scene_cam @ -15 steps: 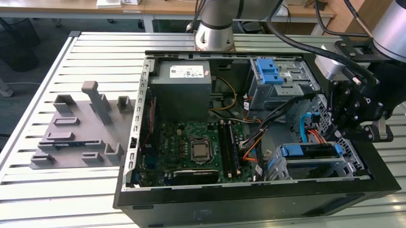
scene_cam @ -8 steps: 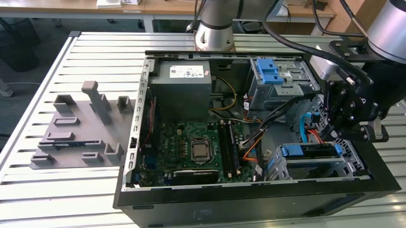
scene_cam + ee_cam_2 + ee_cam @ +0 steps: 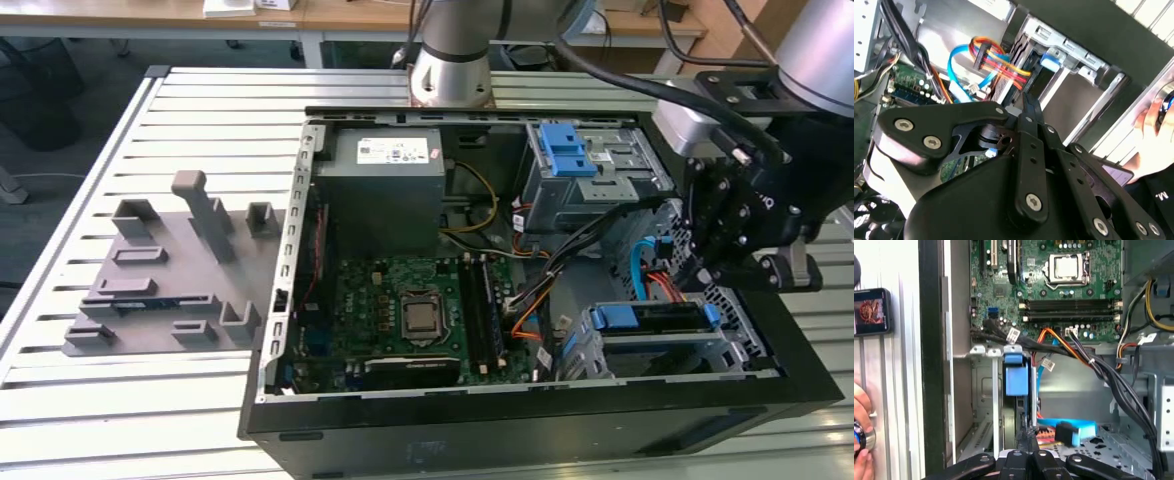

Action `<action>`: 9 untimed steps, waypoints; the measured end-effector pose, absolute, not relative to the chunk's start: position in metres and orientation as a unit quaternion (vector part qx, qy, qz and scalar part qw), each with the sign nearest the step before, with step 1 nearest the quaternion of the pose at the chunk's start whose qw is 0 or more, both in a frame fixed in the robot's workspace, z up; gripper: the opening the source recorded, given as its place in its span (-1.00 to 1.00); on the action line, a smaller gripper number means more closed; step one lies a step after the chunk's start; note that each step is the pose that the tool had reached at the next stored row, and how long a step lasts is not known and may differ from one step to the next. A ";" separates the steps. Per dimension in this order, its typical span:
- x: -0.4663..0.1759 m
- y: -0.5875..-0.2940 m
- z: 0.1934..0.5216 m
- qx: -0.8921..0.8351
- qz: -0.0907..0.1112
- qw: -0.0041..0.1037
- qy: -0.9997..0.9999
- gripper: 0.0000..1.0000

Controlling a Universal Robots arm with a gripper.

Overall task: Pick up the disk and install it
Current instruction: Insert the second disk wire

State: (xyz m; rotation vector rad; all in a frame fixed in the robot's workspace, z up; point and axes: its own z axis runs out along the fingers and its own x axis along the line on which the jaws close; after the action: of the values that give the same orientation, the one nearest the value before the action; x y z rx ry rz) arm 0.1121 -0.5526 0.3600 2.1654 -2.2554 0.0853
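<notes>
The arm is rising as a silver column at the back of the exterior view, its far end reaching in from that view's right. Its black hand is pointing downward there. In both wrist views, the hand's black linkages are crowding the foreground.

A slatted pale metal table carries an open black computer case toward the exterior view's right and a grey plastic fixture plate with upright blocks toward its left, the two lying just beside each other.
</notes>
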 end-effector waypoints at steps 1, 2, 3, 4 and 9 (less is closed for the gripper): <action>0.107 -0.553 0.360 0.692 0.028 0.007 -0.721 -0.79; 0.103 -0.553 0.360 0.692 0.028 0.006 -0.721 -0.79; 0.100 -0.553 0.360 0.692 0.028 0.006 -0.721 -0.79; 0.098 -0.553 0.361 0.692 0.028 0.006 -0.721 -0.79; 0.096 -0.552 0.371 0.692 0.028 0.006 -0.721 -0.79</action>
State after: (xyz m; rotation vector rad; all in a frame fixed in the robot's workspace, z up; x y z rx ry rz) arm 0.0959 -0.5516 0.3707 2.1667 -2.2567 0.0887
